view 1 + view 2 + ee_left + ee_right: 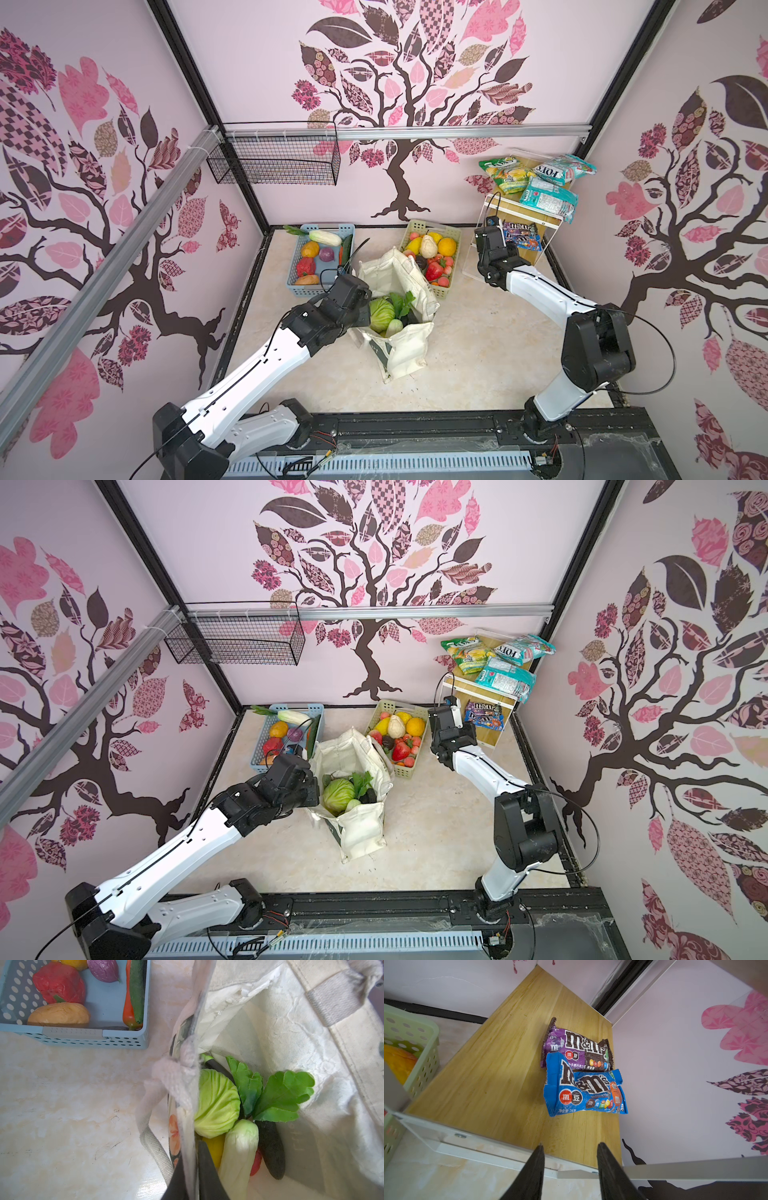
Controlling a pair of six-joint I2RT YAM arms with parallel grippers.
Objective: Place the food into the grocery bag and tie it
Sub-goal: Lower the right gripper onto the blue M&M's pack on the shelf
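Grocery bag (405,353): stands upright mid-table, mouth gaping, cream canvas with a dark green print panel on the left outer face.

Packed inside:
- Round green cabbage (218,1103), against the left wall.
- White radish (239,1153), just right of the cabbage and touching it, green leaves fanned toward the far side.
- Yellow banana (215,1147), peeking out between those two.
- Dark long item (270,1147), right of the radish, too hidden to identify.

Left gripper (191,1148): nearly closed, pinches the bag's left rim, with one finger inside the bag, one outside and the cloth sandwiched between. Thick loop handle (153,1147) droops outside, just beside the grip.

Right gripper (571,1144): reaches to the far right and hovers at the front edge of the lower wooden shelf (500,1076). Jaws stand partly spread with nothing between them, short of the packets.

Blue M&M's packet (583,1088): lies flat on that shelf, not yet bagged, overlapping the edge of a purple-and-brown M&M's packet (577,1045) behind it.

Fox's candy bags (536,178): piled on the upper shelf.

Blue basket (301,290) on the bag's far left and pale-green basket (441,293) on its far right: both hold mixed produce, close beside the bag.
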